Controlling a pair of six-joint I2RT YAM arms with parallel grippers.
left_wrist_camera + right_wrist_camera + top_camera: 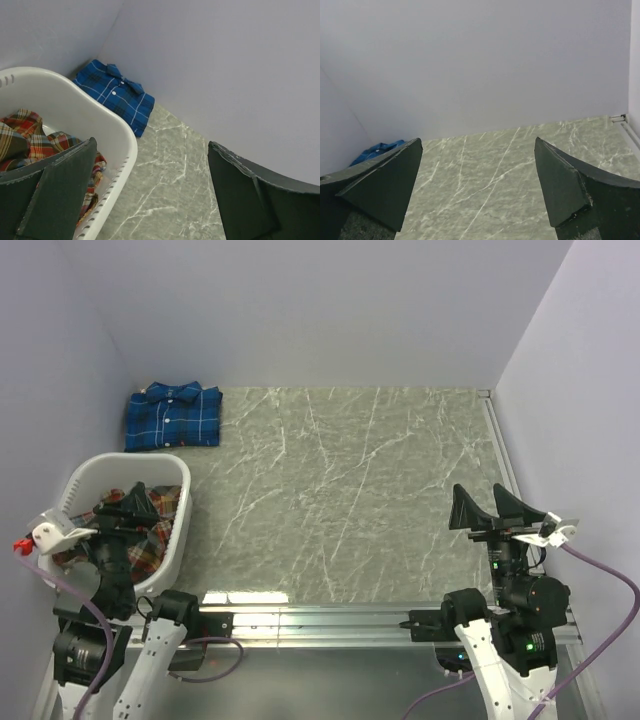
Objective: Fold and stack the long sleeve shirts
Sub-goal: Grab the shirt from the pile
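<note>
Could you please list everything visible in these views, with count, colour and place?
Blue plaid collared cloth shirt with white lines: one, blue, folded flat in the table's far left corner.
Red-orange plaid cloth shirt with brown and blue checks: one, red-orange, crumpled inside the basket.
White slotted plastic basket: one, white, at the near left of the table.
Marbled table top: one, grey-green with white veins, fills the middle.
Plain walls: pale lavender, on the far, left and right sides.
Metal rail: one, silver, along the near edge.
Left gripper: one, black, open, over the basket, holding nothing.
Right gripper: one, black, open, over the near right of the table, holding nothing.
</note>
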